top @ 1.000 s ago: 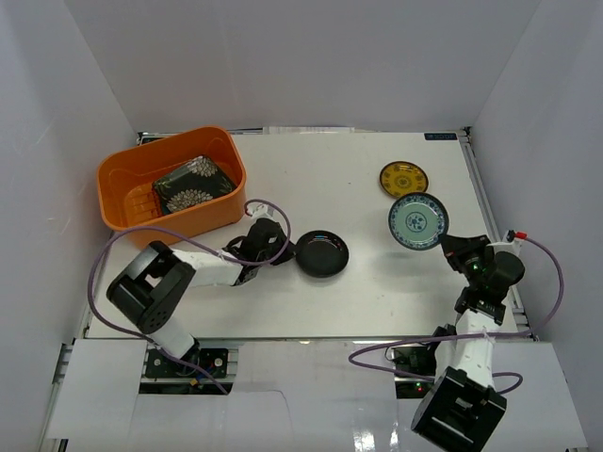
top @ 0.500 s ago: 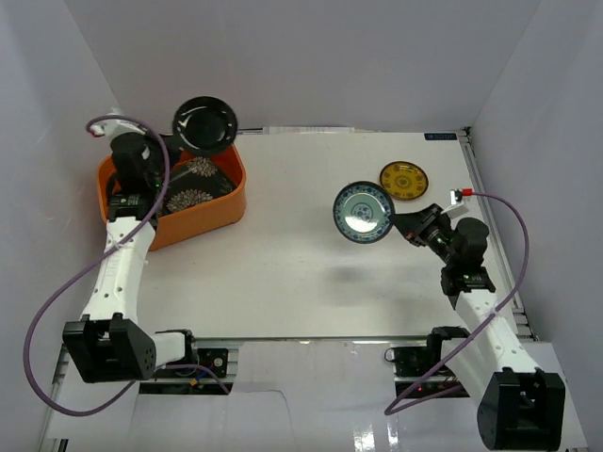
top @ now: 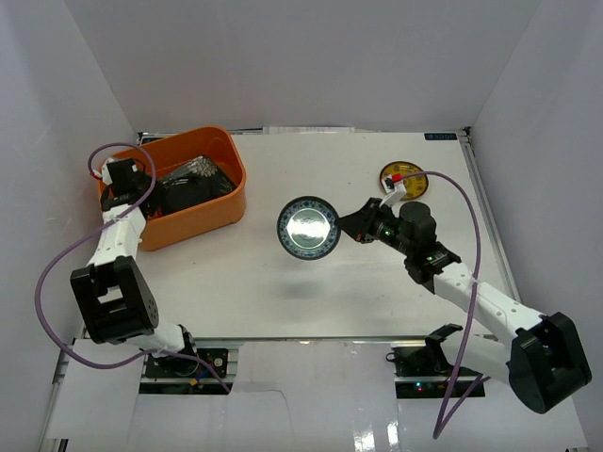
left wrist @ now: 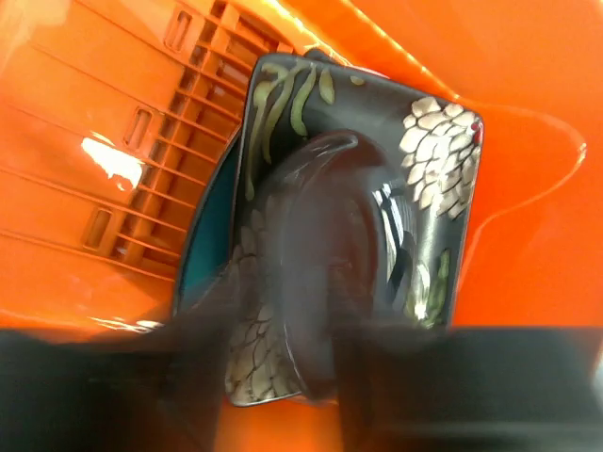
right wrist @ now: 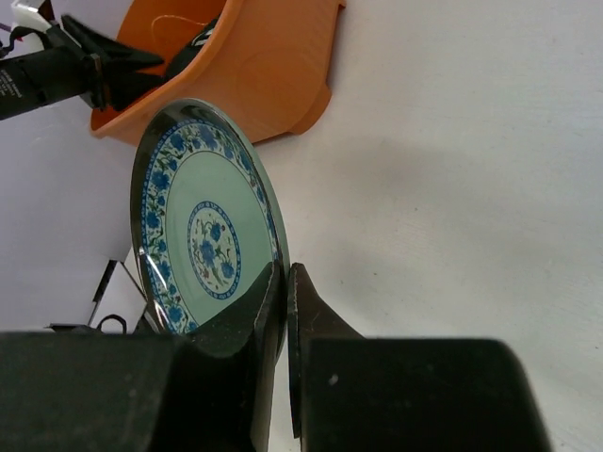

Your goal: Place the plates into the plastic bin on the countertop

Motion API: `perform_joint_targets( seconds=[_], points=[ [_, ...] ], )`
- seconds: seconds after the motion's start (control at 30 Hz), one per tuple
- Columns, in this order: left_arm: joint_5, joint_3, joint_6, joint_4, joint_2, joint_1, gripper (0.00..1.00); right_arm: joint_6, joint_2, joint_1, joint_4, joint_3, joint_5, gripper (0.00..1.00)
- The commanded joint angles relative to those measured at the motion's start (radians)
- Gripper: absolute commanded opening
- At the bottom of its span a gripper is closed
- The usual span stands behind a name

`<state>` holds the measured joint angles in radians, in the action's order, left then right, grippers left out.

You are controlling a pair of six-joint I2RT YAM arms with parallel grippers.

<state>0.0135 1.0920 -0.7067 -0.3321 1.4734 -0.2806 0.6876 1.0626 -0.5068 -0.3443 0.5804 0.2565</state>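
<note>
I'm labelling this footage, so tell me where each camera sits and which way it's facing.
Top external: above and behind the arms, looking down on the countertop; both arms show.
Left wrist: on the left gripper, looking into the orange bin at the black floral square plate; blurred fingers.
Right wrist: on the right gripper, looking along its fingers at the pinched light-blue patterned plate.
All share the bin.

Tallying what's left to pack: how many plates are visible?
5. The light-blue plate is in the right tool; the yellow plate lies on the table; in the bin, the black round plate over the floral square plate, teal plate beneath. Others may be hidden.
</note>
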Motion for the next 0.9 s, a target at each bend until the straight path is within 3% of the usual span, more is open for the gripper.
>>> perform_joint_targets(
  seconds=[0.0,0.1,0.23,0.3,0.37,0.5,0.63,0.73,0.87],
  points=[
    [-0.053,-0.006,0.004,0.039,-0.018,-0.014,0.61,-0.033,0.022,-0.044,-0.071,0.056,-0.063,0.08],
    [-0.156,-0.015,-0.014,0.065,-0.080,-0.017,0.88,-0.033,0.063,-0.067,-0.073,0.065,-0.071,0.08],
    [-0.256,-0.029,-0.045,0.137,-0.228,0.017,0.94,-0.031,0.106,-0.082,-0.070,0.090,-0.065,0.08],
    [-0.276,-0.058,-0.040,0.143,-0.324,0.052,0.92,-0.026,0.122,-0.087,-0.073,0.105,-0.051,0.08],
    [-0.334,-0.099,-0.016,0.157,-0.390,0.135,0.79,-0.023,0.137,-0.090,-0.074,0.113,-0.042,0.08],
    [-0.483,-0.225,0.071,0.119,-0.463,0.408,0.78,-0.020,0.146,-0.095,-0.085,0.116,-0.020,0.08],
    [-0.651,-0.340,0.067,0.142,-0.435,0.491,0.82,-0.017,0.151,-0.095,-0.097,0.113,0.006,0.08],
    [-0.685,-0.379,0.078,0.188,-0.397,0.535,0.82,-0.010,0.163,-0.096,-0.110,0.121,0.032,0.08],
    [-0.696,-0.366,0.095,0.206,-0.329,0.601,0.75,0.000,0.177,-0.098,-0.127,0.125,0.059,0.08]
  ],
)
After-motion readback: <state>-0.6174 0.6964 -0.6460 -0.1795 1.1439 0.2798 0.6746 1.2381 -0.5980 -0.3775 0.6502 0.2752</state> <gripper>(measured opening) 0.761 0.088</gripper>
